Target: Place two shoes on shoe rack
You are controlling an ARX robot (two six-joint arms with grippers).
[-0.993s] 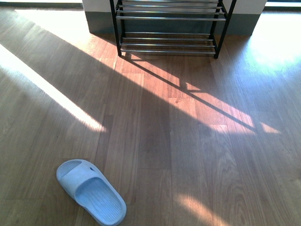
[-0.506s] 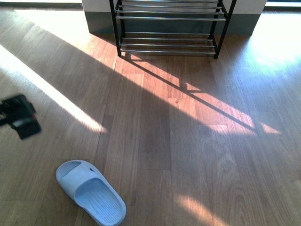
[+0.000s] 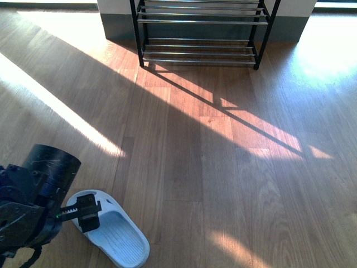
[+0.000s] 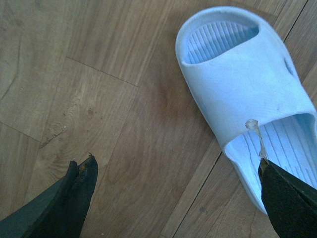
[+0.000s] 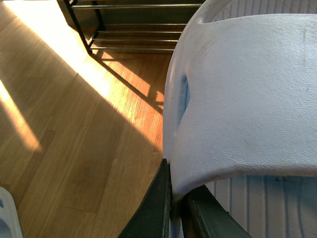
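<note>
Left gripper [image 4: 174, 169] hangs open over one slipper [image 4: 237, 84] on the floor, well apart from the rack [image 3: 201, 53], while right gripper [image 5: 178, 203] clamps the second slipper [image 5: 247, 99]; advise straddling the strap squarely before closing.

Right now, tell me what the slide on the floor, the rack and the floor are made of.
Slide: likely soft moulded foam or rubber, pale blue, matt; pebbled strap, ribbed footbed, one seamless piece.
Rack: apparently metal; shiny chrome-like rods, black frame.
Floor: wood or wood-look laminate, satin; grain and plank seams show.
</note>
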